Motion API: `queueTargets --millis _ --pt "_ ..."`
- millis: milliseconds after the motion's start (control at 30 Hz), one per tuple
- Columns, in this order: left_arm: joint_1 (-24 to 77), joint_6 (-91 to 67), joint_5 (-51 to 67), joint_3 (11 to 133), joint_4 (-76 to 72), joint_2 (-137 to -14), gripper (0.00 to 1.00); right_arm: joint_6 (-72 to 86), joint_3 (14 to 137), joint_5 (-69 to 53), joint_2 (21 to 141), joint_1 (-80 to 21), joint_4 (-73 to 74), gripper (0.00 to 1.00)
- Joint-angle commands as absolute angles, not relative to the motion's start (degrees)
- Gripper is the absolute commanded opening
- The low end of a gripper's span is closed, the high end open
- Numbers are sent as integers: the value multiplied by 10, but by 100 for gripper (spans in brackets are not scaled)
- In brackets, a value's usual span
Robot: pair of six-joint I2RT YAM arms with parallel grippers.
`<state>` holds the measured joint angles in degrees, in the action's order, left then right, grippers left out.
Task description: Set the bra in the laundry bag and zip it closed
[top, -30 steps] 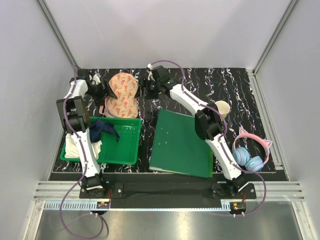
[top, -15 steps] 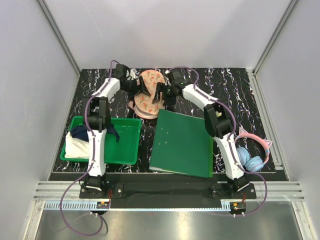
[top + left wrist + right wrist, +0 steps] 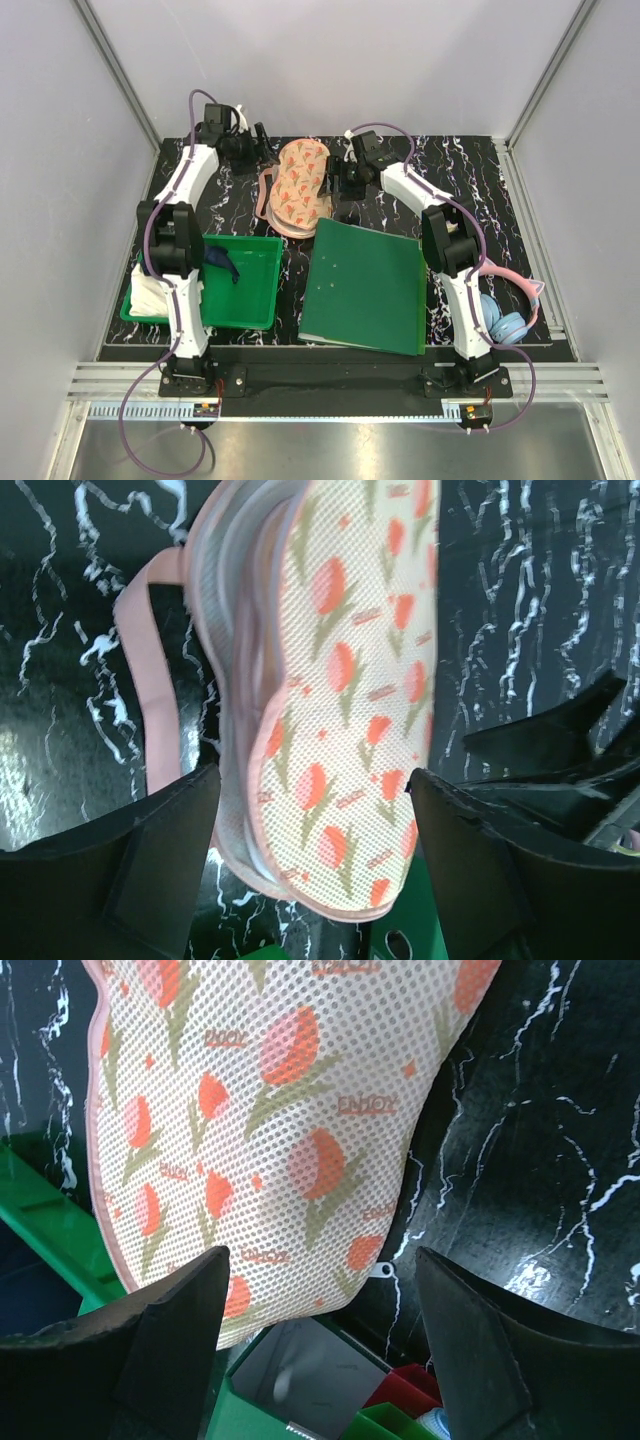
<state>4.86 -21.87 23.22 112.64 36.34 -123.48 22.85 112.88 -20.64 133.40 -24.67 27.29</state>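
The laundry bag (image 3: 303, 185), peach mesh with red tulips, lies at the back middle of the table with its lid folded down. A pink strap of the bag (image 3: 265, 196) loops out at its left side; the bra's cups are hidden. My left gripper (image 3: 262, 152) hangs open just off the bag's far-left end. Its wrist view looks down on the bag (image 3: 350, 680) and the strap (image 3: 150, 680) between the spread fingers (image 3: 140, 870). My right gripper (image 3: 335, 180) is open beside the bag's right edge, above the bag (image 3: 280, 1110) and its zipper pull (image 3: 383, 1271).
A green binder (image 3: 365, 285) lies in front of the bag, touching its near end. A green bin (image 3: 245, 295) at the left holds a dark blue cloth (image 3: 215, 262) and a white cloth (image 3: 145, 295). Pink and blue headphones (image 3: 508, 318) sit at the right.
The bag went from lying left of the middle to lying in the middle. Both grippers then came off its sides, the left one drawing back to the left.
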Motion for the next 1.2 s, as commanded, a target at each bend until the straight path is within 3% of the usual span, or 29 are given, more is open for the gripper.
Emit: queueTargets --millis 0,300,500,533,633,667,733,767,1167 --pt "54 -202 264 1143 350 -1251 78 228 1151 -241 1324 -241 258 82" --pt "58 -162 281 1193 342 -1315 78 237 1157 -257 1327 -236 258 82" --pt "62 -201 313 1161 324 -1343 68 241 1148 -255 1329 -232 258 82" --pt "60 -200 316 1158 321 -1346 64 242 1147 -256 1328 -230 258 82" --pt "35 -203 329 1162 316 -1364 37 251 1143 -266 1332 -227 258 82" --pt "28 -208 338 1165 311 -1370 22 253 1143 -270 1335 -226 258 82" --pt "12 -209 344 1172 311 -1382 3 258 1144 -292 1343 -227 256 82" --pt "10 -206 341 1173 310 -1383 0 262 1144 -299 1346 -227 254 82" --pt "4 -168 324 1194 314 -1412 0 322 1207 -384 1414 -236 233 82"
